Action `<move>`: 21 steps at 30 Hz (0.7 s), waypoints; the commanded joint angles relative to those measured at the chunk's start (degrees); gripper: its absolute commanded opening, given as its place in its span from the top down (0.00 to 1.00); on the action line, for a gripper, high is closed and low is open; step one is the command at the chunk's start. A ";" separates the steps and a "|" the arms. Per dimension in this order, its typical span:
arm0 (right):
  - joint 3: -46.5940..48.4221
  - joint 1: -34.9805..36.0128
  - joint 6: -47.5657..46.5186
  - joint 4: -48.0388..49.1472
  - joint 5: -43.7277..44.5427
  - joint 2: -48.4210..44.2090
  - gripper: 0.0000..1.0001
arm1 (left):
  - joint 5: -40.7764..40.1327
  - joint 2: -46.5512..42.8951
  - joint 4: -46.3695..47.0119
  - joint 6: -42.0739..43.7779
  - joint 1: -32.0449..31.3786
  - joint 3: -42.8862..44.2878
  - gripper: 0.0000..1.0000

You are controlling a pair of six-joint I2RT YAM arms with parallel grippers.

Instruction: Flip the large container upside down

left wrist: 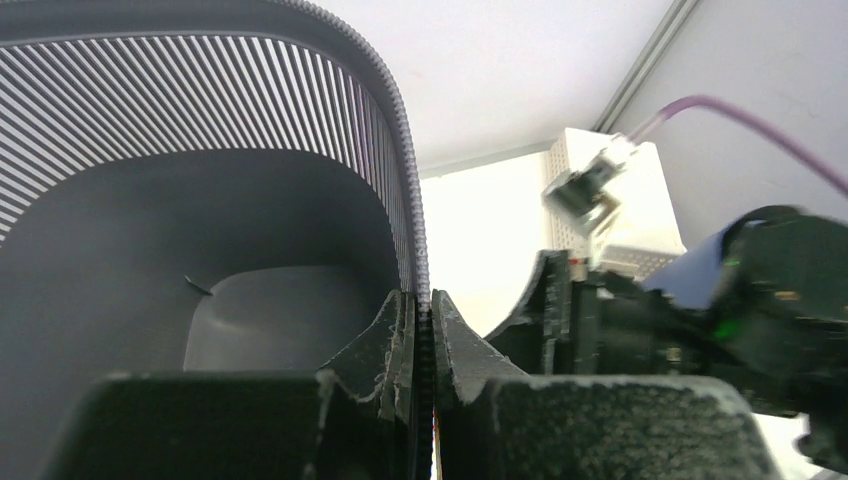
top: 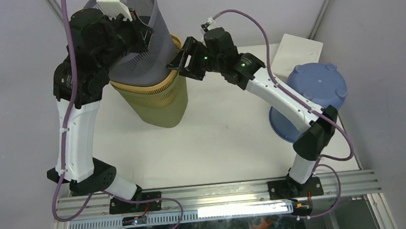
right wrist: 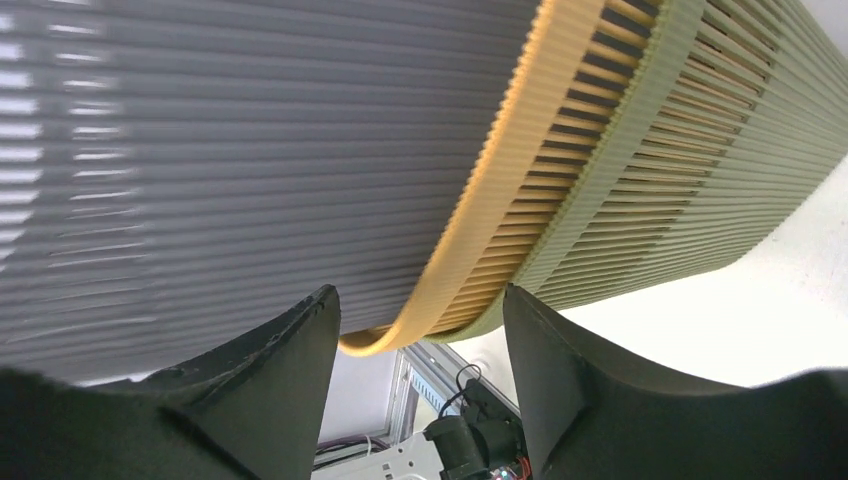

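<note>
Three slatted baskets are nested at the table's back left: a grey one (top: pixel 140 51) inside a yellow one (top: pixel 151 88) inside a larger olive one (top: pixel 161 110). The grey basket sticks well out above the yellow rim. My left gripper (top: pixel 145 35) is shut on the grey basket's rim (left wrist: pixel 405 150), one finger inside and one outside (left wrist: pixel 423 310). My right gripper (top: pixel 178 61) is open beside the stack, its jaws on either side of the yellow rim (right wrist: pixel 500 180) and olive rim (right wrist: pixel 640 150) without touching them (right wrist: pixel 418 292).
A blue round tub (top: pixel 312 91) stands upside down at the right edge, feet showing. A white box (top: pixel 298 51) stands behind it and also shows in the left wrist view (left wrist: pixel 640 210). The right arm (left wrist: pixel 700 320) is close to the left gripper.
</note>
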 commanded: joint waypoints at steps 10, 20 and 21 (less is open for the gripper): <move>-0.84 0.70 5.74 5.47 -1.95 4.98 0.38 | 6.76 -4.06 23.85 -0.87 -1.20 6.17 1.00; 11.41 1.77 7.28 4.45 -3.40 16.56 0.40 | 9.02 -4.42 28.12 0.92 -1.20 7.24 1.00; 14.53 1.75 7.22 3.74 -4.00 18.26 0.40 | 8.57 -4.54 28.43 1.16 -1.24 7.22 1.00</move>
